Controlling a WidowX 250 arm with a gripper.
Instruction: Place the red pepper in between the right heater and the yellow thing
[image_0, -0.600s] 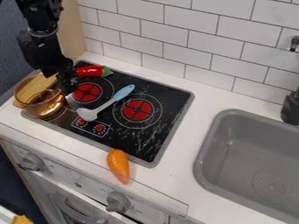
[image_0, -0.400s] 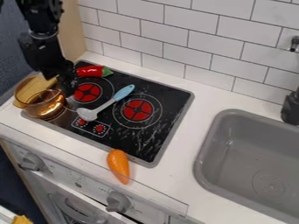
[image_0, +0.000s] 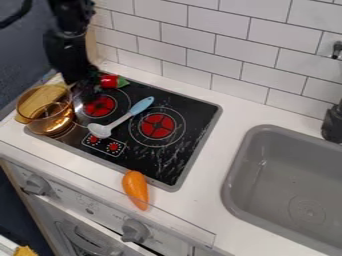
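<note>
Stove (image_0: 177, 162) as clock hub. Sink (image_0: 280, 175), 4 o'clock. Amber pot (image_0: 57, 125), 9 to 10; yellow slab (image_0: 41, 100) in or behind it, you can't tell which. Gripper (image_0: 87, 93), 10 to 11; you can't tell if open or closed. Pepper (image_0: 110, 81), 12, partly hidden: likely light, stiff, slick; grip its middle crosswise.

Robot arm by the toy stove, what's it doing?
The robot arm has its gripper down at the stove's back left corner, right by the red pepper. I can't tell if it has hold of it. The pepper is meant to go next to the right heater, but it isn't there yet. A spoon lies on the stove, and a carrot lies at its front edge.
</note>
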